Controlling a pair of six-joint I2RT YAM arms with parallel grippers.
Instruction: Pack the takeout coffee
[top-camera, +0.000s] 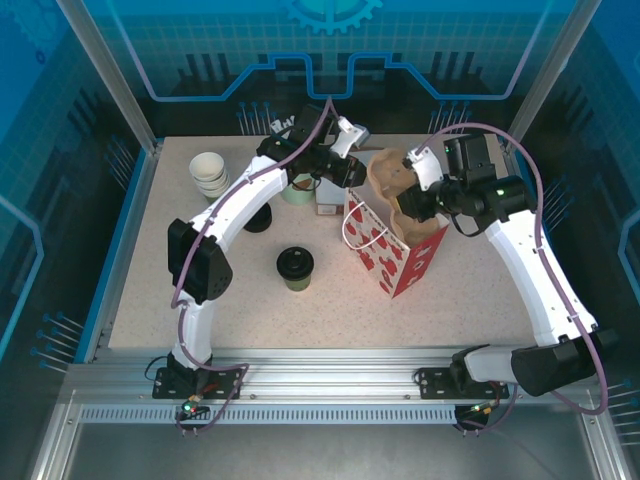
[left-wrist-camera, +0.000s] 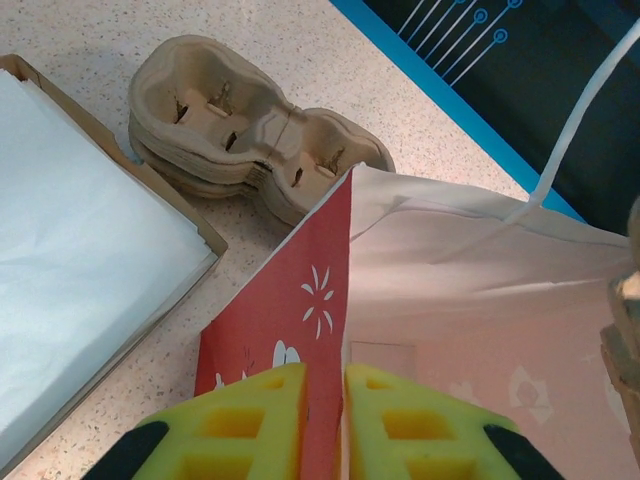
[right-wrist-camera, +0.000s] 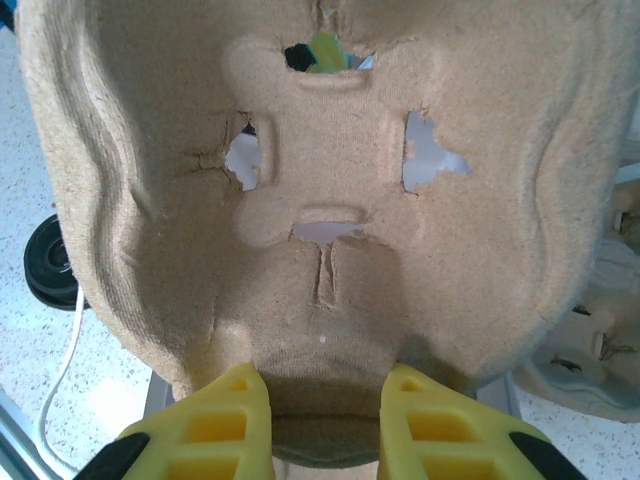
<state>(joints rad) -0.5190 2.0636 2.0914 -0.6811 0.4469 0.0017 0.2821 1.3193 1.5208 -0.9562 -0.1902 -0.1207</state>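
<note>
Pinching one bag (left-wrist-camera: 285, 315) is the left hand (left-wrist-camera: 325, 400); right hand (right-wrist-camera: 320, 385) grips one carrier (right-wrist-camera: 320, 150).

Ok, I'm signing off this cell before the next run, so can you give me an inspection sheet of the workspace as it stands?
Surface: speckled table, no spills seen.
Job's things: takeout coffee upright, lidded, standing apart from the open paper bag.
Clutter: cup stack, loose black lid, pulp carrier stack, box of white sheets.
Grippers: left gripper astride the bag's rim, grip unclear; right gripper shut on a pulp carrier.
Cables: purple cables loop off both arms.
Surroundings: blue enclosure panels, aluminium frame.
</note>
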